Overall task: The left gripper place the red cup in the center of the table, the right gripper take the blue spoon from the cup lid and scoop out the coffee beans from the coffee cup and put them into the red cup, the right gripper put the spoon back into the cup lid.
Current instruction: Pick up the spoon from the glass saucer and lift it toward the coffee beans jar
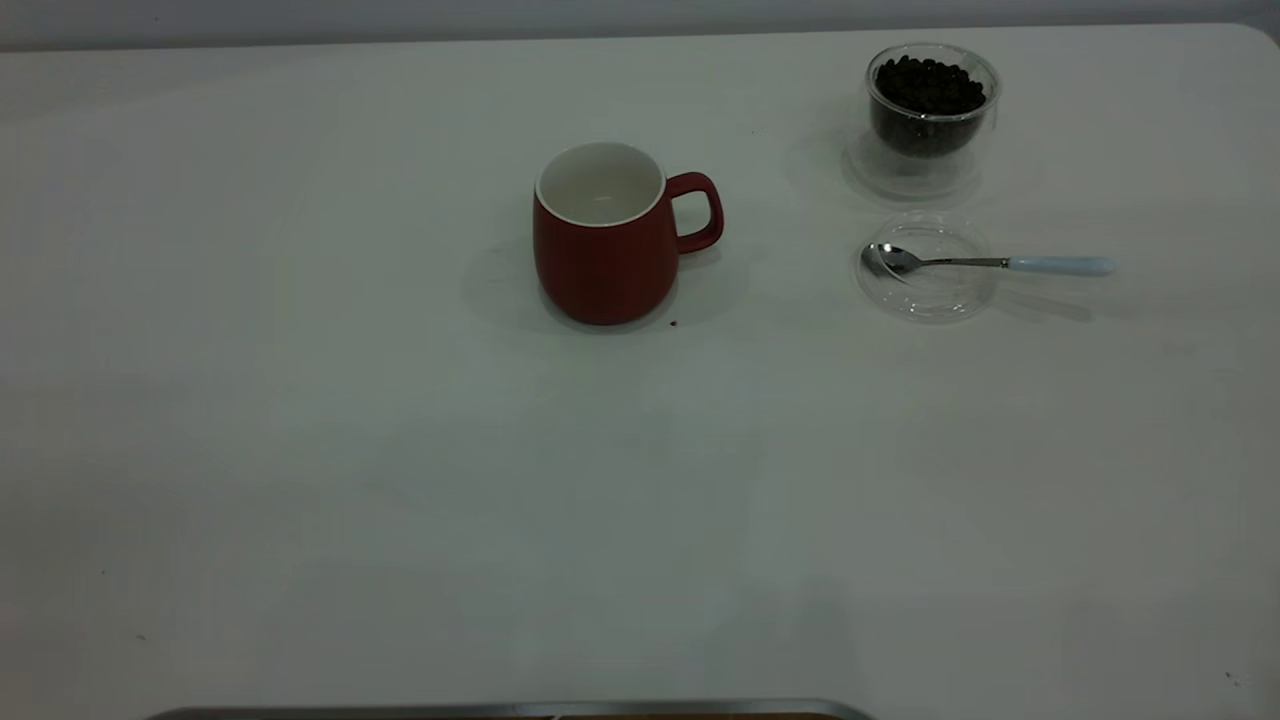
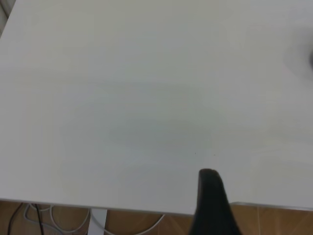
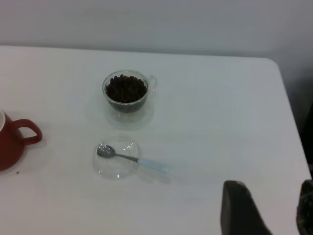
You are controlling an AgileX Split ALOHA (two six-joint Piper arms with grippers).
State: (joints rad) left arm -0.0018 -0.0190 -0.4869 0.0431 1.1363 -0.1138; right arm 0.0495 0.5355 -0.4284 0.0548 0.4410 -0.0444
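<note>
Right gripper (image 3: 266,208) sits at the lower right of its wrist view, two dark fingers (image 3: 239,210) spread apart with a clear gap, nothing between them, hanging over bare table (image 1: 300,450) well apart from the objects. Left gripper: only one dark finger (image 2: 211,200) shows at the bottom edge of the left wrist view, near the table's edge, so can't tell if its jaws are apart or together; nothing visibly held. Neither arm appears in the exterior view. Red cup (image 1: 607,235) stands upright a bit above frame centre in the exterior view, handle pointing to frame right, white inside looks empty; one small dark speck (image 1: 673,323) on the table just beside its base. Cup lid (image 1: 928,268) lies flat right of the cup, well apart from it. Blue spoon (image 1: 990,263) rests with its steel bowl inside the lid, pale blue handle sticking out over the rim toward frame right. Coffee cup (image 1: 931,105) stands just above the lid at upper right, full of coffee beans (image 1: 930,85).
</note>
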